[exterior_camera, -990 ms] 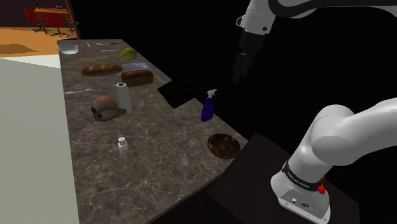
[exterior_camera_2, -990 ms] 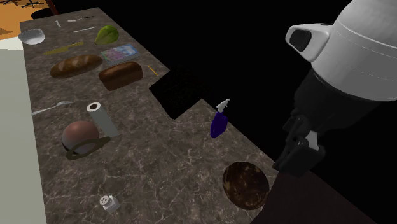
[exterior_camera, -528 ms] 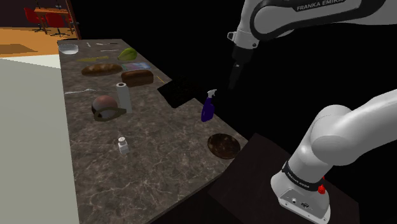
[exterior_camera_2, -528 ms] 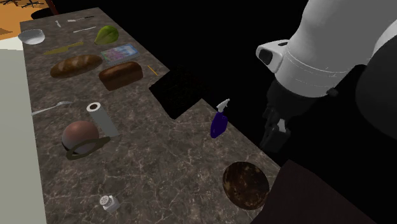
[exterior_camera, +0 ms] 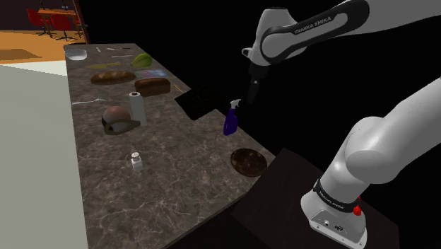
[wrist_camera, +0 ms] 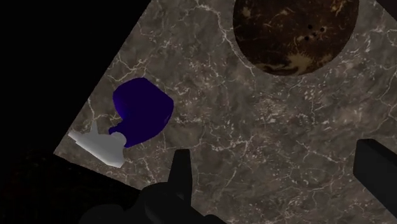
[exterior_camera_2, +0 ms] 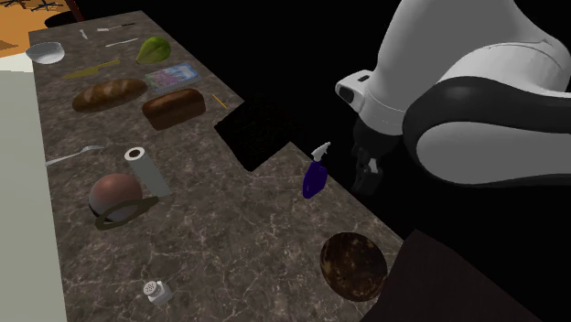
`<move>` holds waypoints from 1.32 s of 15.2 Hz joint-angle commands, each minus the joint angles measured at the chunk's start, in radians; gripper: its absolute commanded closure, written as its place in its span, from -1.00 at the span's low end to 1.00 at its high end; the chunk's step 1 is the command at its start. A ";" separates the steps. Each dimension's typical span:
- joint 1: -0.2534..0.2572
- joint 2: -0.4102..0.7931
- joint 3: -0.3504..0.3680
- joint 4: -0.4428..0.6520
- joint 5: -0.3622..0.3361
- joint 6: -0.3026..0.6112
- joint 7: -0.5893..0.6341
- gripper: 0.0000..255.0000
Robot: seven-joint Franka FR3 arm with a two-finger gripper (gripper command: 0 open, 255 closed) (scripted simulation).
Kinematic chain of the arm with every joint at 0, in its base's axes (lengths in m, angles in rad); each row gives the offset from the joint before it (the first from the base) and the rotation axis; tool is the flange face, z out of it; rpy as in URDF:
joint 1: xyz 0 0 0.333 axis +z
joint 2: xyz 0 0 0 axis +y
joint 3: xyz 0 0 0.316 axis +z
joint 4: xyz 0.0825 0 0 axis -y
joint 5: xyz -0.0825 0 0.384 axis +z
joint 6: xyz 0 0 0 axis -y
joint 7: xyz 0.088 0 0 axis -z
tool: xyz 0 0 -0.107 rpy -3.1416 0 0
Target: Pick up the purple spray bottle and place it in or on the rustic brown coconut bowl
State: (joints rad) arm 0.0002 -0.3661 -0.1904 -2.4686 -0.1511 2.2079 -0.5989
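The purple spray bottle [exterior_camera: 230, 122] with a white trigger head stands upright near the counter's edge. It also appears in the second exterior view [exterior_camera_2: 314, 177] and in the wrist view [wrist_camera: 141, 114]. The dark brown round bowl [exterior_camera: 248, 161] [exterior_camera_2: 353, 265] [wrist_camera: 294, 32] rests on the counter a short way from it, nearer the stand. My black gripper [exterior_camera: 252, 95] [exterior_camera_2: 366, 176] hangs above the counter edge, just off the bottle's nozzle side. In the wrist view the gripper [wrist_camera: 276, 153] is open, nothing lies between its fingers, and the bottle sits outside one finger [wrist_camera: 181, 175].
A black cutout [exterior_camera: 201, 101] breaks the marbled counter [exterior_camera: 169, 170] behind the bottle. Further back lie two bread loaves [exterior_camera: 153, 85], a paper towel roll [exterior_camera: 137, 107], a brown domed object [exterior_camera: 116, 119] and a glass bowl [exterior_camera: 75, 51]; a shaker stands nearer the camera. The dark stand [exterior_camera: 283, 205] adjoins the counter.
The arm has swung toward the shoulder view's left and lowered, bringing the gripper close beside the spray bottle. Bottle and bowl have not moved.
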 commanded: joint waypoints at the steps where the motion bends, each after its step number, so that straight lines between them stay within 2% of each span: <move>1: 0.001 0.074 -0.026 0.024 -0.011 0.063 -0.067 -1.00; 9: 0.003 0.381 -0.089 0.186 0.022 0.258 -0.331 -1.00; 15: -0.030 0.614 -0.077 0.365 0.088 0.349 -0.530 -1.00; 20: -0.044 0.674 -0.068 0.373 0.107 0.400 -0.543 -1.00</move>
State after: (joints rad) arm -0.0419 0.2952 -0.2599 -2.0961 -0.0476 2.5953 -1.1401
